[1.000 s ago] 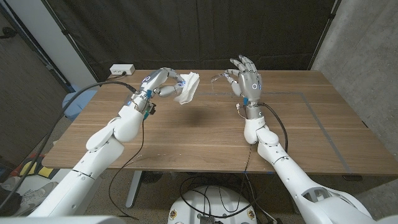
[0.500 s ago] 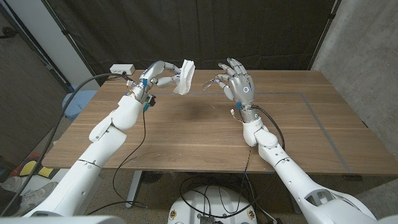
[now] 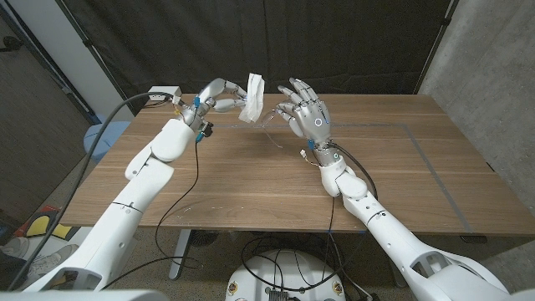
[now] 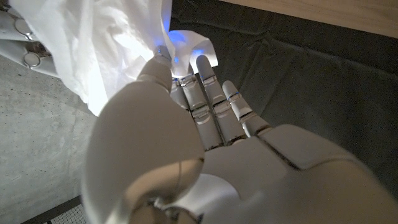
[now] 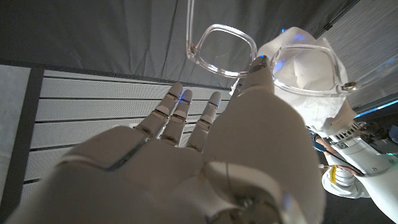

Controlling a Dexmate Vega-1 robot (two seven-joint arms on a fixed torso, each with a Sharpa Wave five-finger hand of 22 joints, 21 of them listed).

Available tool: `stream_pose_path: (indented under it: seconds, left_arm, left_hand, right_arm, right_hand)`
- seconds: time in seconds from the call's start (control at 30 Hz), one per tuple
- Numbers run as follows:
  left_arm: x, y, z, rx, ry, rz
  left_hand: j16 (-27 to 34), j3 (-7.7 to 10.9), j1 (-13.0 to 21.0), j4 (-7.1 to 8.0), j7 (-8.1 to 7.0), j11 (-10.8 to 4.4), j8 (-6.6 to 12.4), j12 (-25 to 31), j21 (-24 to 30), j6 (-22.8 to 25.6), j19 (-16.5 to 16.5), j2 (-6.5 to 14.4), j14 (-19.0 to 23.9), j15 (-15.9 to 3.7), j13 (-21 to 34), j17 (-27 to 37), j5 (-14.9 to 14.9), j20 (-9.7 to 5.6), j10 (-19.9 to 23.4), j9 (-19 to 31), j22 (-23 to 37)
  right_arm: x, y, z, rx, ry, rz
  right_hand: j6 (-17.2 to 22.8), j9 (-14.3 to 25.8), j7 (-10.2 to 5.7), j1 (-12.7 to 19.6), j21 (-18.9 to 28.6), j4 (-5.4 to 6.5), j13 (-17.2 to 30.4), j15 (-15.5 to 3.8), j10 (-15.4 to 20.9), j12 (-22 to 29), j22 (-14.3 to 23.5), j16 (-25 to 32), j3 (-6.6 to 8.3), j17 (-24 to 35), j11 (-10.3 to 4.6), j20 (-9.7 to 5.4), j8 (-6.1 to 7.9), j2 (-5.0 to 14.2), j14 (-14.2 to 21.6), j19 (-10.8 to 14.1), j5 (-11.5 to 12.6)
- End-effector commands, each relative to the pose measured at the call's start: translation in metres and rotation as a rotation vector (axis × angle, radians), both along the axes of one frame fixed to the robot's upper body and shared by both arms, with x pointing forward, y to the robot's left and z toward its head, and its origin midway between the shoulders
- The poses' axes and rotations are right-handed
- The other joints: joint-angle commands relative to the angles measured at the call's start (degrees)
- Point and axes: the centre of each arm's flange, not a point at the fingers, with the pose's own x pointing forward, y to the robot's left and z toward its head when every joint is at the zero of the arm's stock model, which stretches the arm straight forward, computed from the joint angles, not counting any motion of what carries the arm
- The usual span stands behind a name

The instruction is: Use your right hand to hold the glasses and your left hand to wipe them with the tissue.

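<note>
Aloft, near the table's [image 3: 251, 180] far edge:
left hand [image 3: 216, 94]: grips tissue [image 3: 252, 98];
right hand [image 3: 306, 114]: pinches glasses [image 5: 273, 57], just beside tissue

Left hand [image 4: 205, 155], fingers [image 4: 208, 93] pinching white tissue [image 4: 106, 50] (crumpled, bluish glow at the fingertips)
</note>
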Motion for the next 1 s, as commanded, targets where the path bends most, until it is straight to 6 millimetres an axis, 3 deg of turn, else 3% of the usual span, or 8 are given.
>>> stream_pose_path:
  seconds: [0.03, 0.23, 0.37, 0.6, 0.8, 0.83, 0.9, 1.0]
  left_arm:
    - [0.012, -0.006, 0.005, -0.025, 0.091, -0.057]
    - [0.017, -0.002, 0.005, -0.059, 0.145, -0.091]
    - [0.021, 0.002, 0.004, -0.082, 0.197, -0.128]
    - [0.024, 0.004, 0.001, -0.076, 0.262, -0.144]
    - [0.028, 0.002, -0.001, -0.063, 0.318, -0.156]
    - [0.028, 0.002, -0.001, -0.063, 0.323, -0.156]
    - [0.029, 0.001, -0.002, -0.063, 0.337, -0.159]
    - [0.031, 0.001, -0.002, -0.063, 0.362, -0.169]
  left_hand:
    - [0.0, -0.18, 0.4, -0.08, 4.35, 0.53, 0.26, 0.2, 0.7, 4.6, 0.1, 0.1, 0.7, -5.9, 2.7, 0.2, 0.5, 0.26, 1.6, 0.5, 0.2]
    - [-0.1, -0.47, -0.2, 0.49, 4.41, 1.32, 0.05, 0.2, 1.0, 4.3, 0.0, 0.1, 1.3, -5.21, 2.7, -0.2, 0.6, 0.39, 2.5, 0.7, 0.2]
    - [-0.2, -1.03, -1.8, 1.8, 3.41, 1.08, -0.67, -0.1, 1.4, 2.8, -0.1, 0.6, 1.7, -4.6, 3.0, -0.6, 0.6, 0.42, 2.4, 1.0, 0.2]
    - [0.1, -1.33, -2.2, 2.24, 4.22, 2.85, -0.52, 0.0, 2.0, 3.6, -0.3, 0.7, 3.6, -2.87, 2.9, -1.3, 0.8, 0.78, 4.7, 1.3, 0.2]
    - [0.4, -1.78, -1.7, 1.95, 7.54, 5.71, 0.45, -0.3, 2.7, 7.2, -0.7, 0.3, 5.1, -1.33, 1.7, -1.8, 1.2, 1.22, 8.8, 1.5, 0.1]
    - [1.2, -2.15, -1.4, 1.73, 8.93, 6.21, 1.48, 0.3, 3.0, 10.2, -0.9, 0.1, 6.2, -0.38, 2.0, -1.5, 1.4, 1.71, 10.7, 1.7, 0.0]
    - [1.5, -2.46, -1.0, 1.44, 10.16, 7.77, 1.85, 0.3, 3.3, 11.8, -0.9, -0.3, 7.0, 0.34, 1.8, -1.5, 1.7, 1.97, 12.3, 1.5, -0.1]
    - [1.9, -2.75, -0.8, 1.4, 11.39, 8.39, 2.21, 0.4, 3.6, 13.2, -0.9, -0.4, 8.0, 1.07, 1.7, -1.5, 1.9, 2.12, 13.6, 1.5, -0.2]
  right_arm:
    - [-0.002, 0.022, 0.004, -0.014, -0.03, -0.02]
    - [0.008, 0.029, 0.008, -0.007, -0.029, -0.057]
    - [0.016, 0.035, 0.01, -0.009, -0.02, -0.076]
    - [0.023, 0.044, 0.01, -0.013, -0.005, -0.08]
    - [0.022, 0.05, 0.013, -0.014, -0.011, -0.074]
    - [0.022, 0.051, 0.014, -0.013, -0.012, -0.074]
    - [0.022, 0.052, 0.015, -0.013, -0.014, -0.073]
    - [0.021, 0.052, 0.015, -0.007, -0.013, -0.075]
  right_hand:
    - [2.0, 0.1, -1.68, -0.1, 0.6, 0.29, 0.1, -10.82, -1.1, -0.3, -0.1, -0.2, -0.66, 0.1, 0.03, -8.38, -0.04, 0.65, -0.7, -0.4, 0.4]
    - [2.3, 0.2, -1.73, -0.2, 0.7, 0.55, 0.1, -10.79, -1.8, -0.2, -0.1, -0.2, -0.99, 0.1, 0.03, -8.23, 0.1, 0.59, -1.3, -0.6, 0.4]
    - [2.9, 0.4, -1.72, -0.3, 0.8, 0.75, 0.2, -10.75, -2.0, 0.0, -0.2, -0.1, -1.24, 0.1, -0.02, -8.23, 0.44, 0.53, -1.4, -0.7, 0.4]
    - [2.9, 0.0, -1.76, -0.2, 0.9, 0.89, 0.2, -10.76, -2.7, 0.0, -0.2, -0.2, -1.47, 0.1, -0.06, -8.08, 0.15, 0.56, -1.7, -0.7, 0.4]
    - [2.9, -0.3, -1.79, -0.2, 1.1, 1.1, 0.1, -10.75, -4.2, -0.3, -0.3, -0.2, -1.63, 0.1, -0.11, -7.85, -0.04, 0.7, -2.0, -0.6, 0.5]
    - [2.7, -0.4, -1.88, -0.1, 1.2, 1.11, 0.0, -10.75, -5.4, -0.6, -0.3, -0.2, -1.62, 0.1, -0.1, -7.74, -0.24, 0.75, -2.2, -0.5, 0.5]
    - [2.2, -0.6, -1.92, 0.1, 1.3, 1.16, 0.0, -10.74, -6.7, -0.7, -0.4, -0.1, -1.56, 0.1, -0.11, -7.72, -0.55, 0.87, -2.4, -0.6, 0.5]
    - [1.6, -0.7, -1.96, 0.3, 1.4, 1.21, -0.1, -10.73, -8.3, -0.9, -0.4, -0.1, -1.35, 0.1, -0.16, -7.59, -0.77, 1.11, -2.7, -0.6, 0.5]
